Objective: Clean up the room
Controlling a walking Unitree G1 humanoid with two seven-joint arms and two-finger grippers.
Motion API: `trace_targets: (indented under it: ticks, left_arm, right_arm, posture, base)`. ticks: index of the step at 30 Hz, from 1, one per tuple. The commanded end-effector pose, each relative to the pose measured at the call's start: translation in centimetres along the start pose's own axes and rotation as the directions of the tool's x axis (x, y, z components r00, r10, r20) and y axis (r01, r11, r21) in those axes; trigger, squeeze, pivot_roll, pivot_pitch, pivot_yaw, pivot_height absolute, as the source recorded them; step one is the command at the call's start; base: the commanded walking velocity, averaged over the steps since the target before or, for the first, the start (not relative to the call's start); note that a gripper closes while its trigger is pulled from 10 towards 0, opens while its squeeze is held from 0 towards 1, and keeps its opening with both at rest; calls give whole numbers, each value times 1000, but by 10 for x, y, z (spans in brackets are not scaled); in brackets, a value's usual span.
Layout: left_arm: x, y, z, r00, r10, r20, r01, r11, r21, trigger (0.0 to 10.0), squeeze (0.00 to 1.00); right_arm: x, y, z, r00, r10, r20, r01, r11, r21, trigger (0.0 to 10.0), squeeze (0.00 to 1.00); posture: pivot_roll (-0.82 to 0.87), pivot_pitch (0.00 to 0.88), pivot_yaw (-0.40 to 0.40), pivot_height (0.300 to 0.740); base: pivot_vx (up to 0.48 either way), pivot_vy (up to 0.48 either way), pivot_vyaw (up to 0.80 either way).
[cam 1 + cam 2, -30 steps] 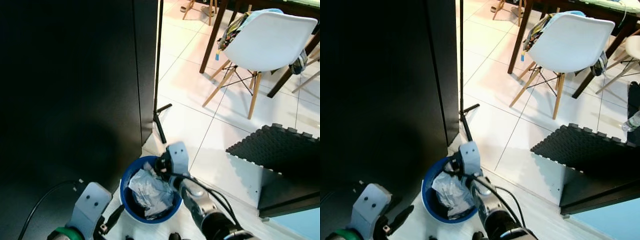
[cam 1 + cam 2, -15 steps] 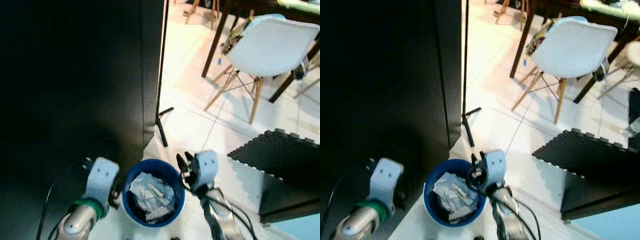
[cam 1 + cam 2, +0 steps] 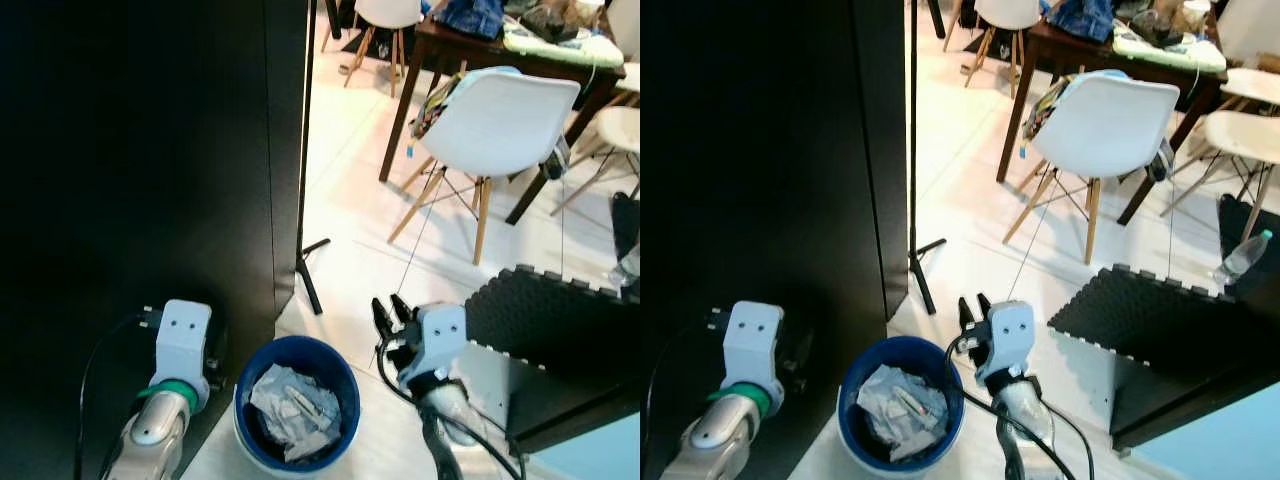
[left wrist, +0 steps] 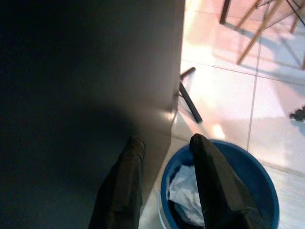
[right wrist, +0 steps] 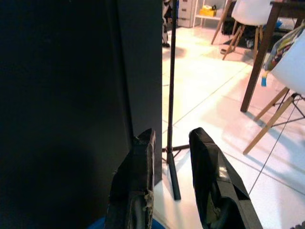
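Bin: blue round bin (image 3: pixel 293 402) on pale floor, just beside the black cabinet (image 3: pixel 140 160) corner; crumpled white paper and wrappers (image 3: pixel 290 408) inside.
Left gripper: left gripper (image 4: pixel 167 157) above the bin's cabinet-side rim, fingers (image 4: pixel 213 186) spread, nothing between them; one finger over the rim, the other over the dark cabinet side.
Right gripper: right gripper (image 3: pixel 388 315) raised on the bin's other side, over white tile, apart from the bin; fingers (image 5: pixel 209 176) parted, holding nothing.
Stand: thin black pole with tripod feet (image 3: pixel 305 190) at the cabinet edge, beyond the bin.
Background: white chair (image 3: pixel 497 130) at dark table (image 3: pixel 470 50); black foam mat (image 3: pixel 560 315) to the right; clear bottle (image 3: pixel 1243 256) near the mat.
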State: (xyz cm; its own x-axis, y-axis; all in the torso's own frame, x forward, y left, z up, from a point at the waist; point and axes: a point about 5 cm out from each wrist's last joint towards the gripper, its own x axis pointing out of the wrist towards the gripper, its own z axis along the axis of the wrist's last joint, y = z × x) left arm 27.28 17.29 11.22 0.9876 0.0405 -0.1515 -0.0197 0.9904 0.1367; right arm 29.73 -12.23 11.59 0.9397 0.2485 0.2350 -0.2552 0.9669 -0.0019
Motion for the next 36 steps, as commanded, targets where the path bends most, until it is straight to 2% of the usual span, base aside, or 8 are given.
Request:
trace_targets:
  ticks: [1,5,11,36]
  left_arm:
    - [1,1,-6,1000,21,-15,-21,1000,7,10000,0]
    - [2,0,-3,1000,27,-2,-27,1000,10,10000,0]
    - [2,-3,-3,1000,27,5,-27,1000,8,10000,0]
    - [5,-2,-3,999,37,16,-37,999,10,10000,0]
  right_arm:
    - [-3,0,-2,999,-11,-39,11,1000,11,10000,0]
    - [2,4,0,999,-8,-45,9,1000,21,10000,0]
    - [1,11,-4,998,5,-62,-3,999,37,10000,0]
    - [1,11,-8,994,-9,-107,13,999,40,10000,0]
  posture:
    - [-37,86,29,740]
    - [-37,88,29,740]
    - [-35,93,31,740]
    - [-30,95,39,740]
  base:
    - [0,0,0]
    - [-153,0,0]
    - [-316,0,0]
    - [-365,0,0]
